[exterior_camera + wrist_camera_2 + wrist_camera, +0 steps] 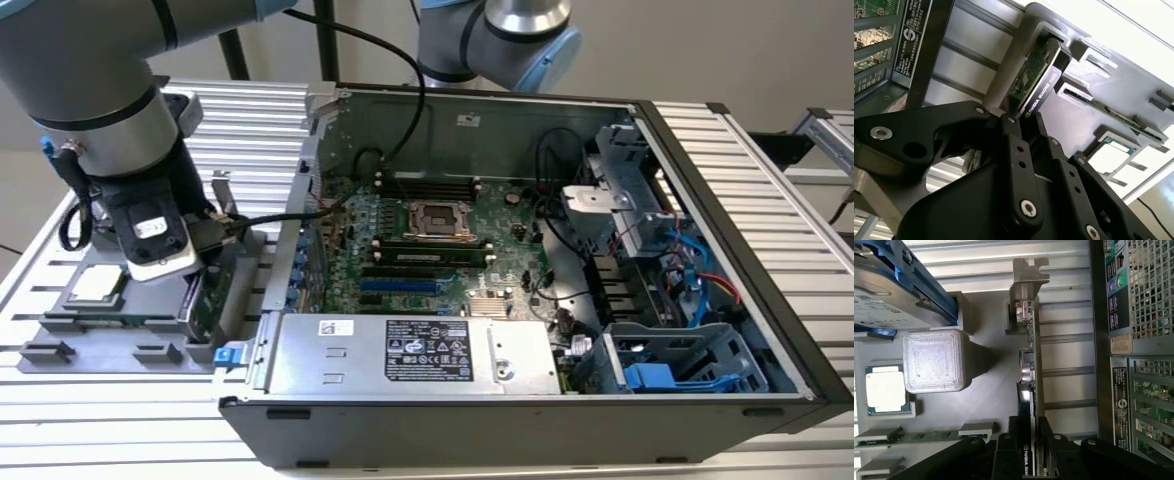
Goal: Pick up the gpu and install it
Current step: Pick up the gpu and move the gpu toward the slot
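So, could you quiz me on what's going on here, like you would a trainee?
1. True or false: the pincer is at the gpu.
2. Fill in: the gpu stands on its ___ in the grey tray beside the computer case.
3. Which lies flat in that tray: A the gpu, B the CPU chip, C the computer case?
Key: 1 true; 2 edge; 3 B.

gpu (1032,357) upright in tray (991,405) w/ CPU (885,389), beside PC case (534,432)

Green-and-silver gpu (1030,357); black end effector (1032,442); blue-framed silver hard drive (884,295); green-edged silver CPU chip (885,389)
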Robot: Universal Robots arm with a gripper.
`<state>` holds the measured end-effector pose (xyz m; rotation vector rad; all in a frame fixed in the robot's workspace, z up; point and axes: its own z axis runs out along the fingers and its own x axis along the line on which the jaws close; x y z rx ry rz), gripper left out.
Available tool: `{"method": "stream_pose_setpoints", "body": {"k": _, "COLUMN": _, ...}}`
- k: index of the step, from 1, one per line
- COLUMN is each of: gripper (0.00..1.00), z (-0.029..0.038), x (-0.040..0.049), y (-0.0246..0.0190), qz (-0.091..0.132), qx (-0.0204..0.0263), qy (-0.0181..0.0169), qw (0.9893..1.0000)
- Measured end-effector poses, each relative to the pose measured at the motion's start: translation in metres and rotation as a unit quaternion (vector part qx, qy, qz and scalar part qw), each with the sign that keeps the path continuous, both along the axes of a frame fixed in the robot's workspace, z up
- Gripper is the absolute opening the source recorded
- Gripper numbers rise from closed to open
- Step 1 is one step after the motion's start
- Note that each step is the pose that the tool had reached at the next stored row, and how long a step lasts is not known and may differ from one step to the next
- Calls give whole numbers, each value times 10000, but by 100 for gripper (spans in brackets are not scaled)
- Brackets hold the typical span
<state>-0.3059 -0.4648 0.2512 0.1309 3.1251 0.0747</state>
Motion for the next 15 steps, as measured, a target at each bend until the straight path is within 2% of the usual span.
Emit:
{"method": "stream_pose_setpoints", "body": {"k": 8, "gripper": 0, "z": 160, "x": 0, "y": 0, "qz": 96, "qx": 0, "qy": 0, "qw": 10000}}
{"method": "stream_pose_setpoints", "body": {"k": 15, "gripper": 0, "z": 161, "x": 0, "y": 0, "qz": 99, "qx": 0, "qy": 0, "qw": 10000}}
